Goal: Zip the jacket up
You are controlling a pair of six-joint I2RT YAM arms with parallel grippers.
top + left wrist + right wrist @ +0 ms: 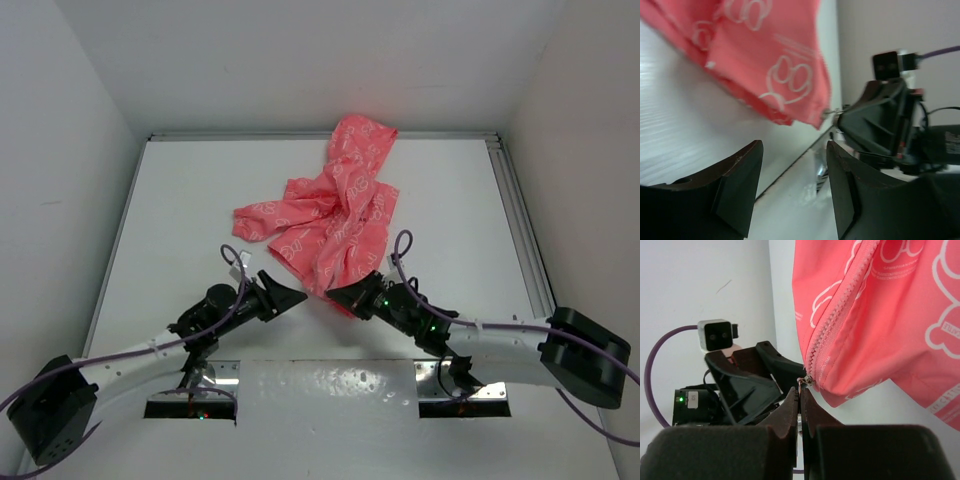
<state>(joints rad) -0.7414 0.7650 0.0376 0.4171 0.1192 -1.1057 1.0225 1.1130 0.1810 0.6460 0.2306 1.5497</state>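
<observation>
The coral-pink jacket (340,210) with white outline print lies crumpled on the white table, its hem end nearest the arms. In the right wrist view its zipper (835,315) runs down to the slider at the hem corner. My right gripper (801,390) is shut on the small metal zipper pull (802,382) just below the slider; it also shows in the top view (337,296). My left gripper (792,150) is open and empty, just left of the hem corner (812,117) and facing the right gripper (875,125); in the top view it (292,297) is apart from the fabric.
The white table (180,200) is walled by white panels on the left, back and right. A metal rail (520,220) runs along the right edge. A shiny plate (330,385) lies between the arm bases at the near edge.
</observation>
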